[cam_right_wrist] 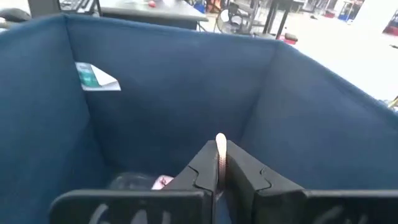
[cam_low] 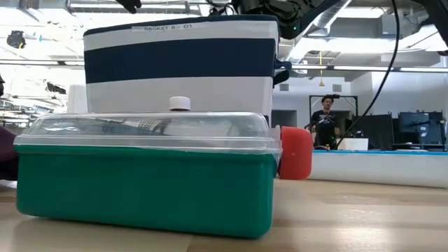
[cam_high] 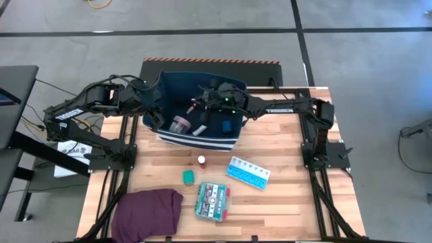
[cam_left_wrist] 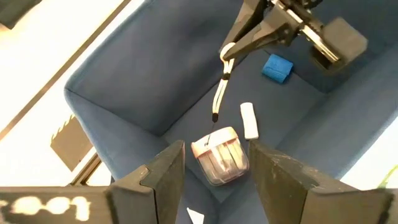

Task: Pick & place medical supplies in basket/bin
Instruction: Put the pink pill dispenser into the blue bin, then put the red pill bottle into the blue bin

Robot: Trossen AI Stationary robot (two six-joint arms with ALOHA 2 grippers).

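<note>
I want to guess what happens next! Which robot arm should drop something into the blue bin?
Probably the right: its gripper hangs over the bin, pinching a thin strip. The left gripper is open and empty.

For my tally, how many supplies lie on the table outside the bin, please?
4, in front of the bin: white-capped vial, green block, pill organizer, green-white box. The cloth may hide more.

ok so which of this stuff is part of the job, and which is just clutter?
Job:
- bin
- in it: clear jar, tube, blue block
- thin strip, held in right pincer over the bin
- on the table: vial, green block, pill organizer, flat box

Lying about:
- purple cloth
- person in the room behind
</note>
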